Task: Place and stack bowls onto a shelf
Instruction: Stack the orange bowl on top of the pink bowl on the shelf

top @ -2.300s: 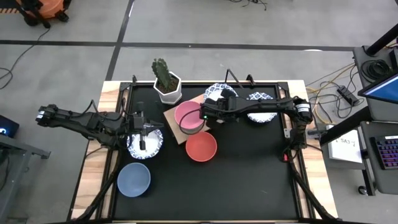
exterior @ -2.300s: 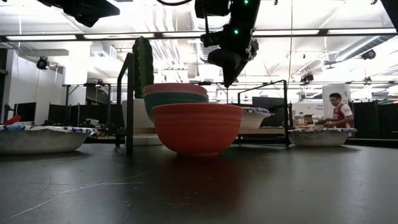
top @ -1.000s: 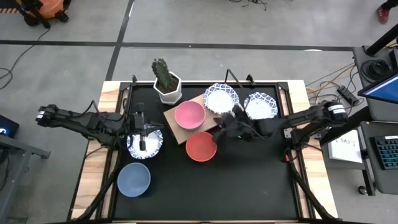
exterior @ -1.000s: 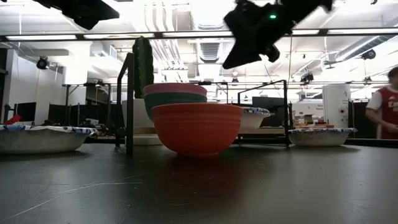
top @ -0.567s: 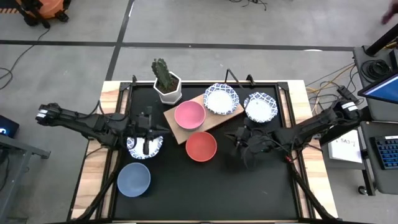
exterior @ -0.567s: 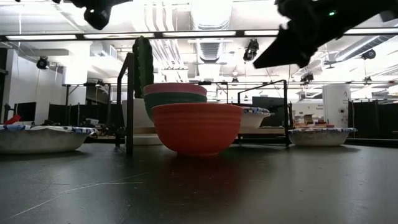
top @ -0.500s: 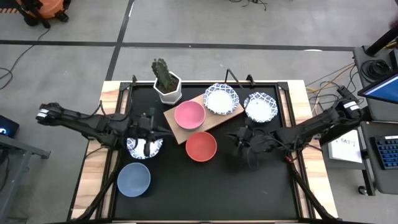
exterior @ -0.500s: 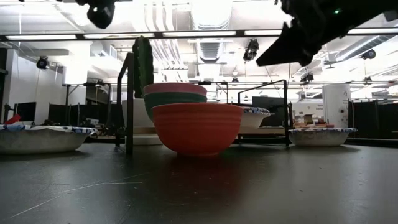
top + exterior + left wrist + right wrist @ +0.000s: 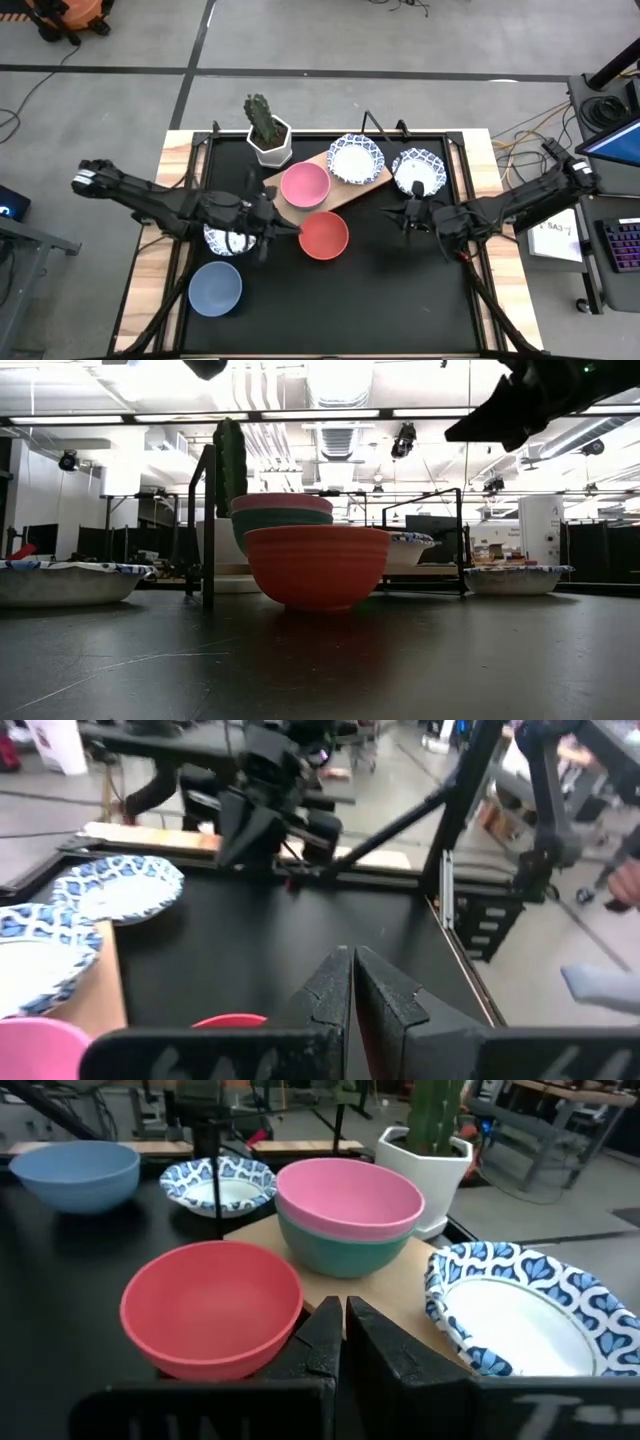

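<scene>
Your left end effector (image 9: 268, 229) hangs above the black desk (image 9: 330, 300), between the patterned bowl on the left side (image 9: 226, 238) and the red bowl (image 9: 323, 235). In its wrist view the two dark fingers (image 9: 330, 985) press together with nothing between them, so it is clenched and empty.

Your right end effector (image 9: 408, 213) hovers over the desk just beside the patterned bowl at the back right (image 9: 418, 171), pointing toward the middle of the desk. Its fingers (image 9: 322, 1330) also meet tip to tip in its wrist view, clenched on nothing.

The shelf (image 9: 375, 181) lies at an angle near the back of the desk, in front of the white cactus pot (image 9: 270, 143). On its left end sits a pink bowl (image 9: 305, 186) nested inside a green bowl (image 9: 345, 1252), the green rim showing beneath the pink one in the right wrist view. On the shelf's right end rests a patterned bowl with a white centre (image 9: 355, 158).

The red bowl stands on the desk just in front of the shelf, close to the pink-and-green stack. The blue bowl (image 9: 215, 287) sits alone near the front left corner, well apart from the shelf.
</scene>
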Robot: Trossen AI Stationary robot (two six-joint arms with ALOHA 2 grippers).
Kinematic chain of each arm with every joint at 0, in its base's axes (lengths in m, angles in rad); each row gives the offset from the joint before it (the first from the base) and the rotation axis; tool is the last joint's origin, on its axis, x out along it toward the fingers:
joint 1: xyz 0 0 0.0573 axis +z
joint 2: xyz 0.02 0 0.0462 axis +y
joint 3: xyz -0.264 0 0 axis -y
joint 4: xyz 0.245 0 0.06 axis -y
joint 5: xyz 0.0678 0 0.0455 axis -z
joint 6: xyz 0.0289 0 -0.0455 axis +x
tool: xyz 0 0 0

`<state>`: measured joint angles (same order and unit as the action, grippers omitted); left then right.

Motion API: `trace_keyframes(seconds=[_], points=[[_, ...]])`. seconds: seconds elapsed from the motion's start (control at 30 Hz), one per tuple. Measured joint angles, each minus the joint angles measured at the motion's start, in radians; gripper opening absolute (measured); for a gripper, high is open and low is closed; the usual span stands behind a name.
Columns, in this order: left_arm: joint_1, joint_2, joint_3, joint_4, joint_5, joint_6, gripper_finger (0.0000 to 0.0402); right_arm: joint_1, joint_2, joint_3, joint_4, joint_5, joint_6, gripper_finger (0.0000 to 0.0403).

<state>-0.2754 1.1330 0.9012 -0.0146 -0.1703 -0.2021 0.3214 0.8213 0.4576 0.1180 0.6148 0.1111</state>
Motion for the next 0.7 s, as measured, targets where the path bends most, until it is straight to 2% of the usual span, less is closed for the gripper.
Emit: trace_keyframes(seconds=[0.13, 0.37, 0.5, 0.7], points=[[-0.024, 0.138, 0.136, -0.142, 0.0, 0.016, 0.0, 0.0, -0.035, -0.018, 0.003, -0.045, -0.018, 0.0009], [-0.033, 0.419, 0.373, -0.382, 0.0, 0.047, 0.0008, 0.0, -0.038, -0.059, -0.001, -0.065, -0.004, 0.0009], [-0.024, 0.564, 0.499, -0.549, -0.001, 0.073, 0.0038, 0.0, -0.037, -0.072, 0.003, -0.075, -0.007, 0.0009], [-0.011, 0.72, 0.629, -0.721, -0.003, 0.074, 0.0106, 0.002, -0.069, -0.072, -0.002, -0.103, -0.055, 0.0009]])
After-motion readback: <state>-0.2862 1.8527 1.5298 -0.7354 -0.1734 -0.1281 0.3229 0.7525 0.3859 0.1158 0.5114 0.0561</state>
